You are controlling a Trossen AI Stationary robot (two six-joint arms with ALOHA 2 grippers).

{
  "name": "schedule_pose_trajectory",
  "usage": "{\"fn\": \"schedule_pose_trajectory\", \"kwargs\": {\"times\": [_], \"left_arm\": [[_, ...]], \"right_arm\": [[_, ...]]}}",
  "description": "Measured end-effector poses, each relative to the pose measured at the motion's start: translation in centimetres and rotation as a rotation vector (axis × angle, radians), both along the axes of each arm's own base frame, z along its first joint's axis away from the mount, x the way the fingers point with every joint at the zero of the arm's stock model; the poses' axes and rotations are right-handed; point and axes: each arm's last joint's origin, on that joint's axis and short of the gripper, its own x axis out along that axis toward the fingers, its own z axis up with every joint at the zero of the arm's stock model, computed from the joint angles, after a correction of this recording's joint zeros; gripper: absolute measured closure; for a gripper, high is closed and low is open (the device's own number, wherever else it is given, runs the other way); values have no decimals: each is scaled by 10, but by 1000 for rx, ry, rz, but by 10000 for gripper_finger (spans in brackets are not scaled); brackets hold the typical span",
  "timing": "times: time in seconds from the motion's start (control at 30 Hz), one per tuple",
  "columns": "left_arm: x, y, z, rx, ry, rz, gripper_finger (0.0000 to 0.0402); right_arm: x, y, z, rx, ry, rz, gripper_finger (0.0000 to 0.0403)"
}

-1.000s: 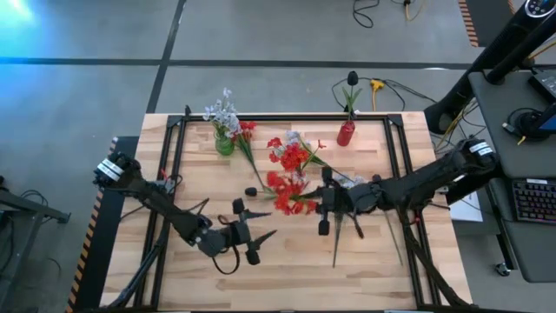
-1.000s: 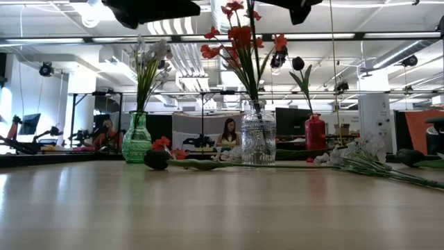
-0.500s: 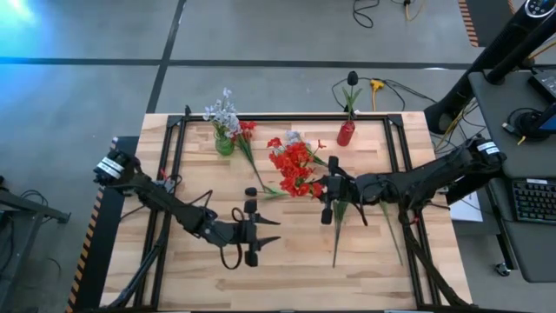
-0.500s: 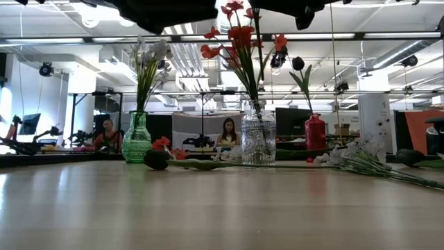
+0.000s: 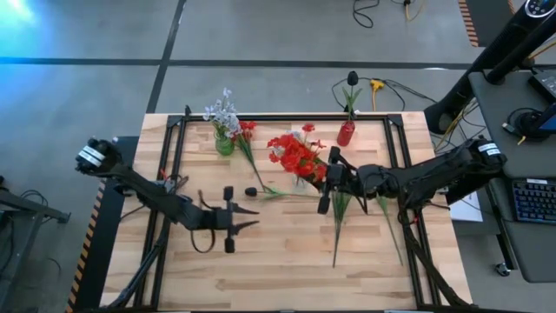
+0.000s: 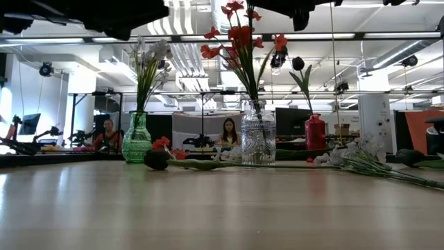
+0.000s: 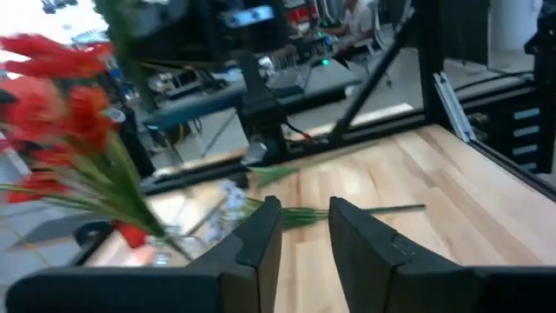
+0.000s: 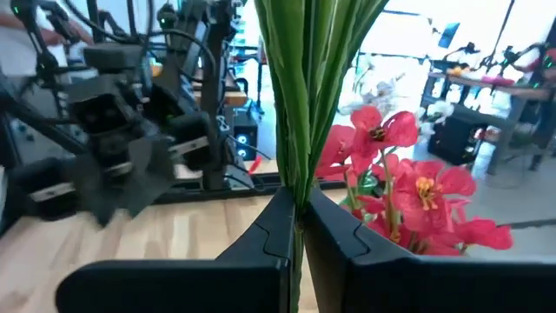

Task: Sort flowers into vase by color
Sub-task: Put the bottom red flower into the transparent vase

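At the centre of the high view, the right gripper (image 5: 328,181) is clenched on the green stems of a red flower spray (image 5: 295,156), whose blossoms stand above the clear glass vase (image 6: 258,141). In the right wrist view the stems (image 8: 300,96) are pinched between the fingers. Lower left of centre, the left gripper (image 5: 228,219) is held apart, empty.

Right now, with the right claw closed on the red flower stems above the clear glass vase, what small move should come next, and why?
Probably keep the right claw shut and lower the stems into the vase: the red flower spray it pinches is still held up above the clear ribbed glass vase, beside the green vase.
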Motion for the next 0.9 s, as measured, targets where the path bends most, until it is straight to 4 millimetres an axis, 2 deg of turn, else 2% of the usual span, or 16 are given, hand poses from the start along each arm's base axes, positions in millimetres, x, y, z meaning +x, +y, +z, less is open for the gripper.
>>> {"fn": "schedule_pose_trajectory", "kwargs": {"times": [0.17, 0.37, 0.63, 0.9], "left_arm": [[-19, 18, -4, -11, -14, 67, 334], [-34, 28, -12, -21, -17, 121, 343], [-37, 30, -12, -19, -23, 163, 343], [-37, 30, -12, -13, -22, 165, 343]], "right_arm": [[-5, -4, 1, 44, 4, -107, 390], [-8, -7, -5, 88, 59, -232, 390], [-2, -7, -8, 48, 45, -248, 390], [-1, -3, -21, 28, 11, -223, 390]]}}
